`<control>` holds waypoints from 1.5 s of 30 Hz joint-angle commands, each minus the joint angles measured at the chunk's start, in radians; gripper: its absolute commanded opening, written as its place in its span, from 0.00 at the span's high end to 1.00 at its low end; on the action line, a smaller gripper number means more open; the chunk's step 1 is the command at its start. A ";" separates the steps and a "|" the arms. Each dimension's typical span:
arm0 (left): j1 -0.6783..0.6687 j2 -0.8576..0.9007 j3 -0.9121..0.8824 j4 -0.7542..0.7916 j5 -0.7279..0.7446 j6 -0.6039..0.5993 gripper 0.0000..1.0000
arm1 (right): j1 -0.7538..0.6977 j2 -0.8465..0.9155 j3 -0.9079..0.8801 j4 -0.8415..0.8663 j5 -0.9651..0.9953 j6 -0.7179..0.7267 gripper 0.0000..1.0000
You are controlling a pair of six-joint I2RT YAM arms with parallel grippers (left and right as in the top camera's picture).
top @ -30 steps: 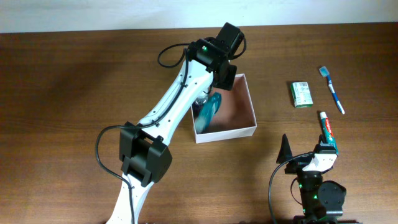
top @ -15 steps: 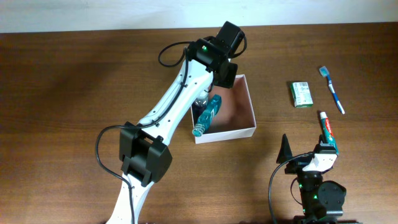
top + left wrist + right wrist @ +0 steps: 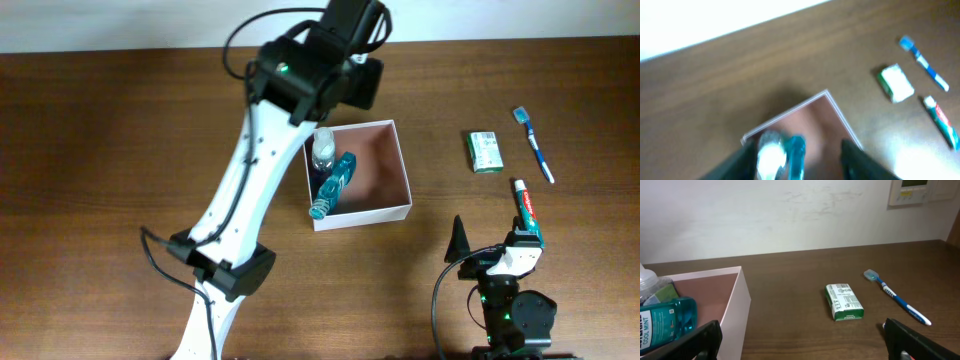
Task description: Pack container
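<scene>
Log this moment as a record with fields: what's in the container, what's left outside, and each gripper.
container: white-walled cardboard box, open top
inside: teal mouthwash bottle on its side; clear-capped bottle beside it
outside: green-and-white packet, toothbrush, toothpaste tube
left gripper: open, empty, above the container
right gripper: open, empty, near the toothpaste tube

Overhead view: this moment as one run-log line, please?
square white cardboard box: teal plastic bottle, clear plastic bottle inside | left gripper: open over box | right gripper: open
</scene>
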 commanded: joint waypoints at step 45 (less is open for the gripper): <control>-0.038 -0.641 -1.371 0.170 0.250 -0.017 0.01 | 0.000 -0.008 -0.009 0.000 0.012 0.010 0.02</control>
